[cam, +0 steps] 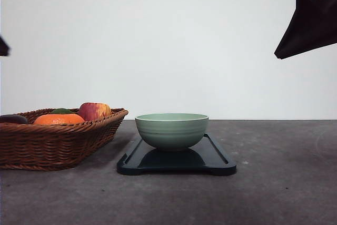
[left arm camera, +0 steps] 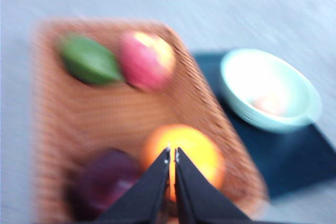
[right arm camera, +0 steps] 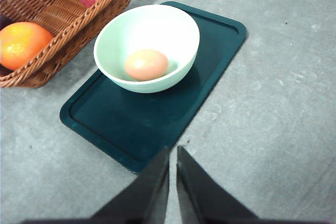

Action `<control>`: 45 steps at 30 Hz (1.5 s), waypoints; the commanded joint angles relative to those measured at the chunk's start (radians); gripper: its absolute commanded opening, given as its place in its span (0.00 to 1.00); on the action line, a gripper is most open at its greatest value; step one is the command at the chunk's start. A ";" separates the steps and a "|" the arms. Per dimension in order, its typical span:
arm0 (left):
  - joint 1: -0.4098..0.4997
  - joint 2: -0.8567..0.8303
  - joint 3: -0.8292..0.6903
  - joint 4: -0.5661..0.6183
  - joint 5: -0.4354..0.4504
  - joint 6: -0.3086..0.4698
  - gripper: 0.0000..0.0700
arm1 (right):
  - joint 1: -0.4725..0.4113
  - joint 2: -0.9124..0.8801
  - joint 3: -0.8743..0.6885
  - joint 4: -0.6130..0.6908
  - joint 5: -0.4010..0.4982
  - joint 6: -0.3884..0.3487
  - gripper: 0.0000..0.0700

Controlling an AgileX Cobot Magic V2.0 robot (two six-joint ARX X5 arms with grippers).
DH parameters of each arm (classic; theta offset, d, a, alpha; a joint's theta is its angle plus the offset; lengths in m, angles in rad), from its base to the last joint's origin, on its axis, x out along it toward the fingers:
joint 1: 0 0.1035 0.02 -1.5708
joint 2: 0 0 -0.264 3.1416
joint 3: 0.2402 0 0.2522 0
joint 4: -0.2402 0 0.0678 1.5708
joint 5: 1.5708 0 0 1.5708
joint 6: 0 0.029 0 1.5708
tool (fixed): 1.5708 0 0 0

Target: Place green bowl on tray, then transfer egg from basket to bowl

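- Egg [right arm camera: 146, 64] lies inside the green bowl [right arm camera: 152, 35], which stands on the tray [right arm camera: 210, 56], ahead of the right pincer [right arm camera: 173, 153].
- Left pincer [left arm camera: 171, 155], empty, fingers nearly together, hovers above the basket [left arm camera: 173, 108], over an orange fruit [left arm camera: 197, 150].
- Right pincer, narrow and empty, hangs over the worktop [right arm camera: 273, 129] just beside the tray's edge.

Both the left gripper [left arm camera: 172, 156] and the right gripper [right arm camera: 172, 153] are formed of matte black, smooth, wedge-shaped fingers tapered to narrow tips, without markings.
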 commanded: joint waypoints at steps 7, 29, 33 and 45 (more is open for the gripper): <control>0.105 -0.331 -0.232 0.088 -0.003 0.039 0.00 | 0.005 0.003 0.008 0.008 -0.003 -0.008 0.02; 0.160 -0.593 -0.413 0.031 -0.003 0.033 0.00 | 0.004 0.002 0.008 0.019 -0.003 -0.008 0.02; 0.160 -0.593 -0.413 0.027 -0.003 0.033 0.00 | 0.004 0.002 0.008 0.019 -0.003 -0.008 0.02; 0.160 -0.593 -0.413 0.027 -0.003 0.033 0.00 | 0.005 -0.025 0.008 0.038 0.022 -0.026 0.02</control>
